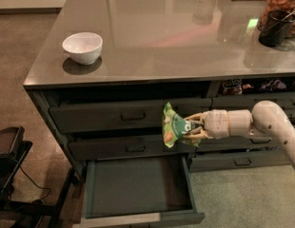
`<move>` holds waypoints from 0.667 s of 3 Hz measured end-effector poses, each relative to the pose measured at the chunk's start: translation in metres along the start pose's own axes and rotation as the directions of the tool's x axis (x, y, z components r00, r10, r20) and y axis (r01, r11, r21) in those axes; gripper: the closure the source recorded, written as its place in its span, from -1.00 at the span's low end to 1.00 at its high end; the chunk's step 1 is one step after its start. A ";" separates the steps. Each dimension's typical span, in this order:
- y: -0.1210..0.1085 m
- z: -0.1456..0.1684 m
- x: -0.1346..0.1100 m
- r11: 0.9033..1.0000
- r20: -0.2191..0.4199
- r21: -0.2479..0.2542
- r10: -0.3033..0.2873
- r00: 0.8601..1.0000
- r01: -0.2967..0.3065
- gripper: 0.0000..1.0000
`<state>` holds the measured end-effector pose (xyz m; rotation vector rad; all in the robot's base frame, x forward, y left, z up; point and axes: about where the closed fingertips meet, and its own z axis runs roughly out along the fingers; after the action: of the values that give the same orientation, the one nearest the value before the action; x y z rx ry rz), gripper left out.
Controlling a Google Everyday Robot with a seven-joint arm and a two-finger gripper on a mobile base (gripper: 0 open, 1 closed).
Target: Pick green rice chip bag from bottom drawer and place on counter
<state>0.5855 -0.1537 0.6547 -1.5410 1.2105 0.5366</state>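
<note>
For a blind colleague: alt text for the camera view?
The robot's two-finger gripper holds a small bright green foil snack bag above the open dark bottom drawer; a white bowl sits on the glossy grey counter.

My one camera looks down from high in front of the counter [176,37], facing its drawer side at a slant, near enough that the counter's right end is cut off. My gripper [192,127] sits below the counter's front edge, right of middle, pinching the green rice chip bag [172,126]
</note>
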 end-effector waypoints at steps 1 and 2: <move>0.000 0.000 0.000 1.000 0.000 0.000 0.000 1.000 0.000 1.00; -0.027 -0.014 -0.036 0.999 0.047 0.013 0.034 0.998 -0.035 1.00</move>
<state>0.5918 -0.1536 0.7011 -1.4909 1.2042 0.5830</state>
